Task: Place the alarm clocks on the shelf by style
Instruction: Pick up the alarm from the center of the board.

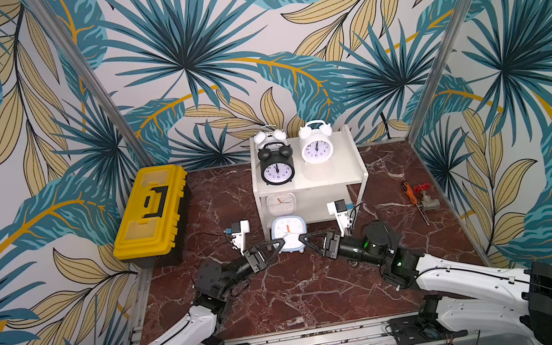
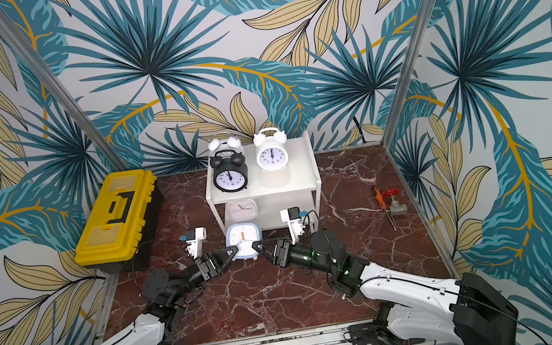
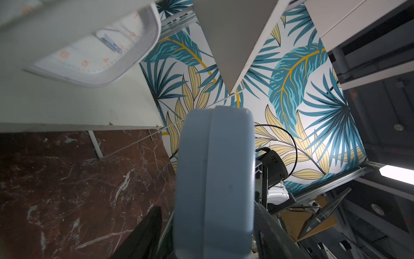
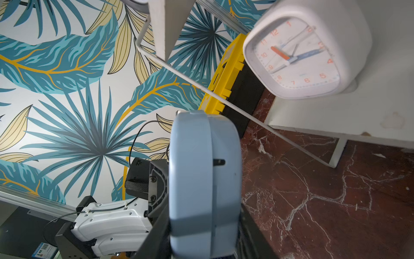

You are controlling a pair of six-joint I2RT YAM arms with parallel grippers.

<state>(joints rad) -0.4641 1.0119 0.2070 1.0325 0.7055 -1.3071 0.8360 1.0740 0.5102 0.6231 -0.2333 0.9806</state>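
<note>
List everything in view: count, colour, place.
black twin-bell clock: one, black, shelf top, left.
white twin-bell clocks: two, white, shelf top; one behind the black.
white square clock: one, white, lower tier.
light blue square clock: one, light blue, between both pincers, before shelf.
shelf: one, white, table's back centre.
toolbox: one, yellow, left of shelf.
screwdriver: one, orange-handled, right of shelf.
valve: one, grey, red handwheel, beside screwdriver.
table: one, dark red marble.
left pincer: one, black, at blue clock; grip unclear.
right pincer: one, black, clamped on blue clock.
</note>
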